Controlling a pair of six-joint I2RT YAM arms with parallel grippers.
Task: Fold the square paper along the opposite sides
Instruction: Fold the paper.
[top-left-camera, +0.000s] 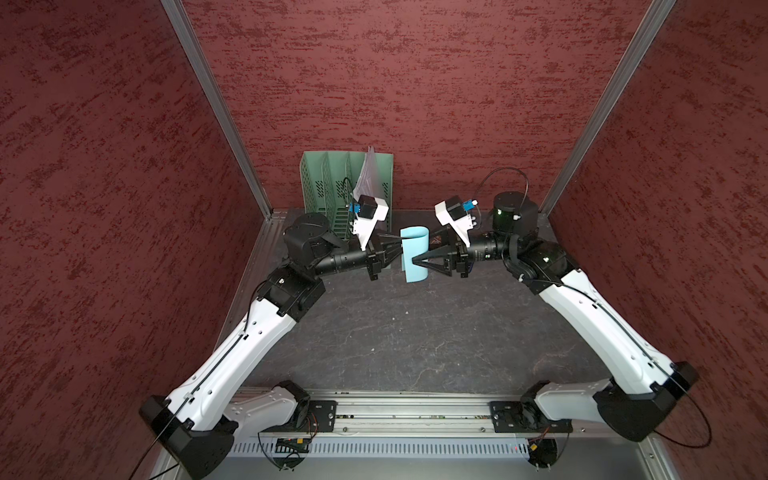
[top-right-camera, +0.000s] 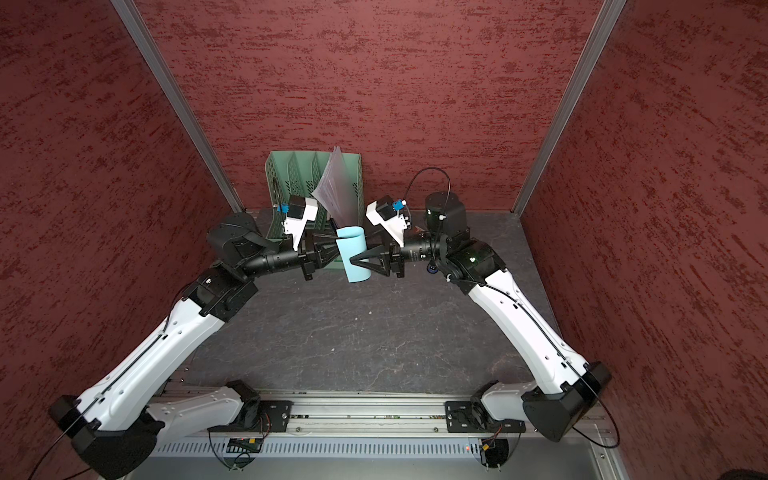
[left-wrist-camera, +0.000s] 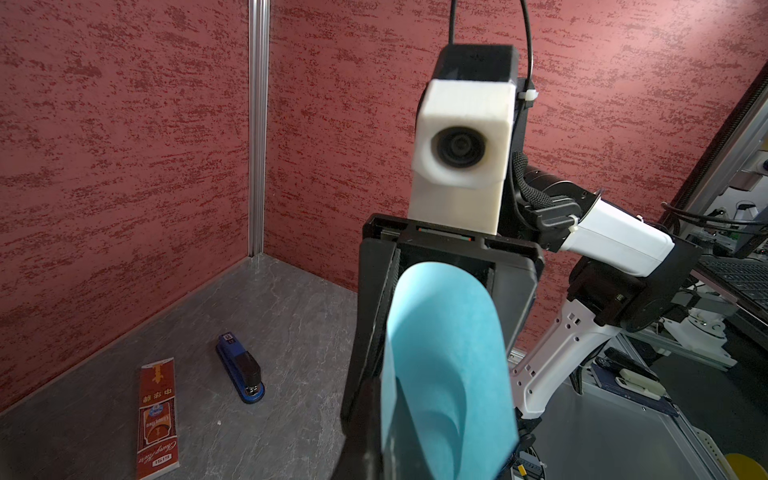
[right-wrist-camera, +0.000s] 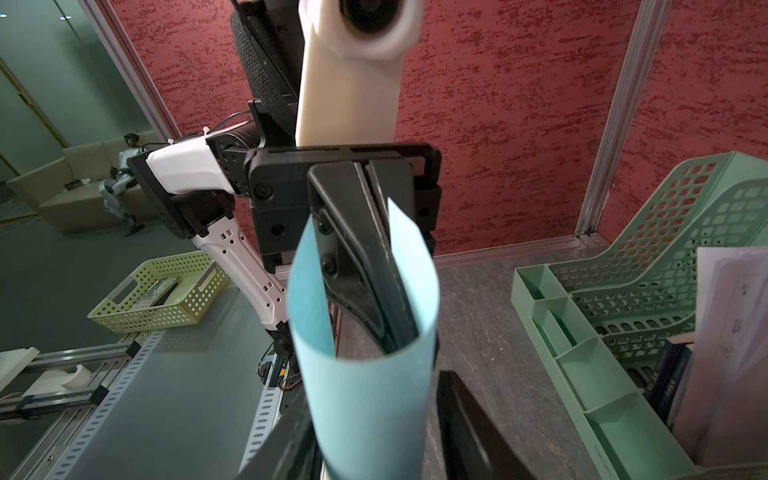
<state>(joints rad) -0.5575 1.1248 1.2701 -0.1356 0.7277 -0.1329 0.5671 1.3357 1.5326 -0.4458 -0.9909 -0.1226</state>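
Holds the square paper (top-left-camera: 415, 272) up in the air, clear of the worktop (top-left-camera: 415, 332), between the two arms and just in front of the green file rack (top-left-camera: 328, 183). Pinches it from one side with the left tool (top-left-camera: 401, 249), clenched tight on the sheet near its edges. Straddles it from the other side with the right tool (top-left-camera: 419, 254), jaws standing apart on either side of the rounded bend. Cannot tell whether those jaws press the paper or only flank it.

Judged roughly midway. Done, by the look of it: sheet lifted and curled over into a loose U, opposite sides brought towards each other. Not yet done: no crease anywhere, only a soft open loop in both wrist views. Seen from the right wrist, the two free edges stand apart rather than flush, one lying along the shut fingers (right-wrist-camera: 374, 257), the other loose.

Left to do: line up the opposite edges, then flatten the bend into a sharp fold, probably by squeezing it or pressing it down on the worktop.
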